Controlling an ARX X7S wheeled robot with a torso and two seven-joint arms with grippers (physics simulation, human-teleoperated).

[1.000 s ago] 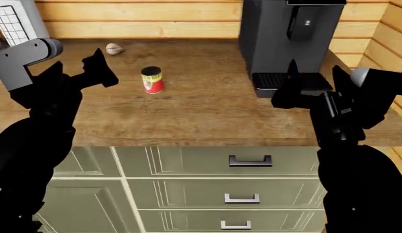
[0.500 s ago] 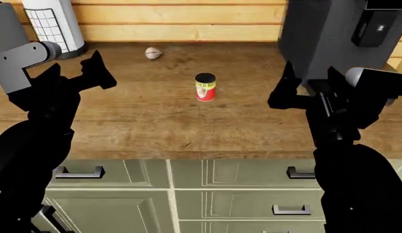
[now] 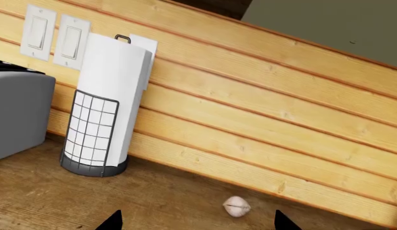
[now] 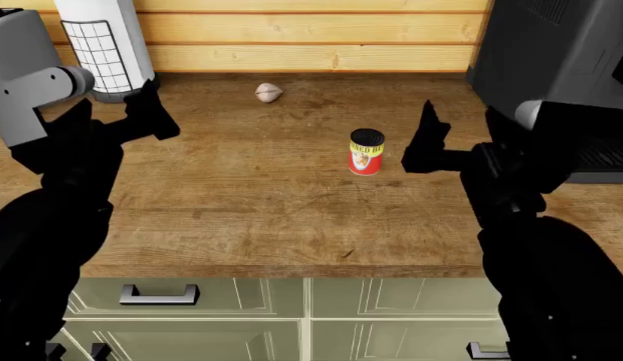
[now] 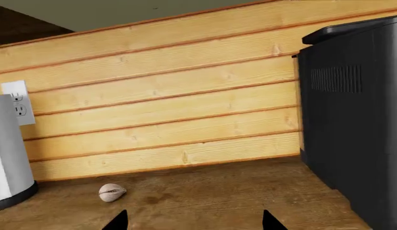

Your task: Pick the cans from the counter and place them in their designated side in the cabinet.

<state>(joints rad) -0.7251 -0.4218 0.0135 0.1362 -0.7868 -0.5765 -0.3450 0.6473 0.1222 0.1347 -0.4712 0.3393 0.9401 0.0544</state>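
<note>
One of the cans, short and red with a yellow label band and dark top (image 4: 366, 153), stands upright mid-counter (image 4: 241, 218). My right gripper (image 4: 424, 143) hangs open just to the can's right, apart from it; in the right wrist view its fingertips (image 5: 118, 222) are spread wide over bare wood, and my right gripper (image 5: 194, 224) holds nothing. My left gripper (image 4: 151, 113) is open at the far left, well away from the can; its left wrist view shows my left gripper (image 3: 197, 224) with tips wide apart and empty. The can shows in neither wrist view. The upper cabinet is out of the head view.
A pale garlic bulb (image 4: 268, 92) lies near the back wall. A paper-towel roll in a wire holder (image 4: 101, 45) and a grey toaster (image 4: 16, 37) stand back left. A tall black coffee machine (image 4: 563, 68) fills the back right. Sage-green drawers (image 4: 241, 316) sit below the counter edge.
The head view has shifted left and closer, so the can and coffee machine slid right in it. The right gripper now sits next to the can. Both grippers stay open.
</note>
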